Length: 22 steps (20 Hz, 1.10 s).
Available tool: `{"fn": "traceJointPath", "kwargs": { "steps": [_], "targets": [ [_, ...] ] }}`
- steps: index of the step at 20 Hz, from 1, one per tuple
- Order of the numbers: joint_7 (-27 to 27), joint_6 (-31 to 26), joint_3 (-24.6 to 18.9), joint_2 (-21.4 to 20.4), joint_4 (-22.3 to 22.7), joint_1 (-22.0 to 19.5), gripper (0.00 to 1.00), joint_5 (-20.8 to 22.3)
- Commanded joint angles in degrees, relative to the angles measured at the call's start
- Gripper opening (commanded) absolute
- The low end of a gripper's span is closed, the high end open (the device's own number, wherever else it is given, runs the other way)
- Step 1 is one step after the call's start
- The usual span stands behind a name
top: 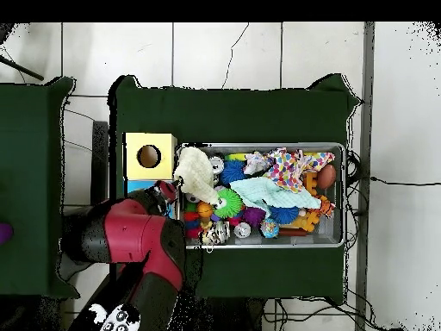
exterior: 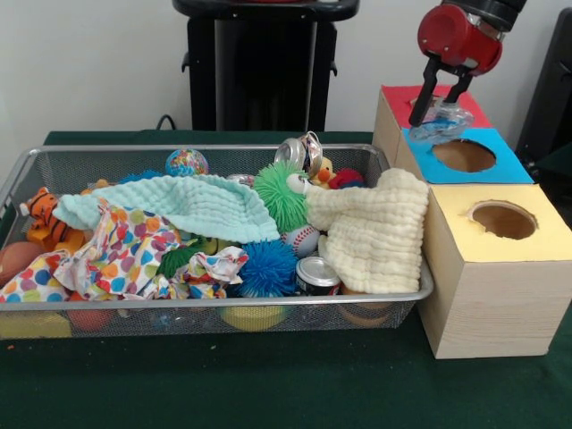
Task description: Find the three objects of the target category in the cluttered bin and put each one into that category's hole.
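My gripper (exterior: pixel 438 111) hangs at the upper right, shut on a crumpled clear plastic piece (exterior: pixel 441 123) with a bluish tint. The plastic hangs over the left edge of the blue-topped box (exterior: pixel 500 168), just left of its round hole (exterior: pixel 464 155). Behind that stands a red-topped box (exterior: pixel 399 96), and nearer the camera a yellow-topped box (exterior: pixel 536 241) with its own hole (exterior: pixel 503 219). In the overhead view the red arm (top: pixel 138 237) hides the gripper, the plastic and most of the blue and red boxes. Only the yellow box (top: pixel 135 145) shows fully there.
The wire mesh bin (exterior: pixel 54 165) left of the boxes holds a mint cloth (exterior: pixel 179 204), a cream cloth (exterior: pixel 380 228) over its right rim, a spotted cloth (exterior: pixel 125 250), a crushed can (exterior: pixel 299 152), an upright can (exterior: pixel 316 274), a baseball (exterior: pixel 302 239), spiky balls and a tiger toy (exterior: pixel 43 219).
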<state>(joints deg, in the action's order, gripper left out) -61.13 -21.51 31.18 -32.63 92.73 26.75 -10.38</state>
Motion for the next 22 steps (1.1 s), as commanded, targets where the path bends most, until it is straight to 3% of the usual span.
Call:
{"fn": "traceJointPath", "kwargs": {
  "steps": [1,15,16,22],
  "targets": [
    [-16.07,1.84,-4.95,2.96,1.08,-0.39,1.0,-0.91],
    [-17.33,-1.15,-3.46,4.3,-0.68,0.69,1.0,-2.13],
    [-17.06,-1.25,-3.45,4.26,-0.66,0.68,0.0,-1.99],
    [-15.82,-1.4,-3.61,2.99,0.13,0.28,0.0,-1.26]
  ]
}}
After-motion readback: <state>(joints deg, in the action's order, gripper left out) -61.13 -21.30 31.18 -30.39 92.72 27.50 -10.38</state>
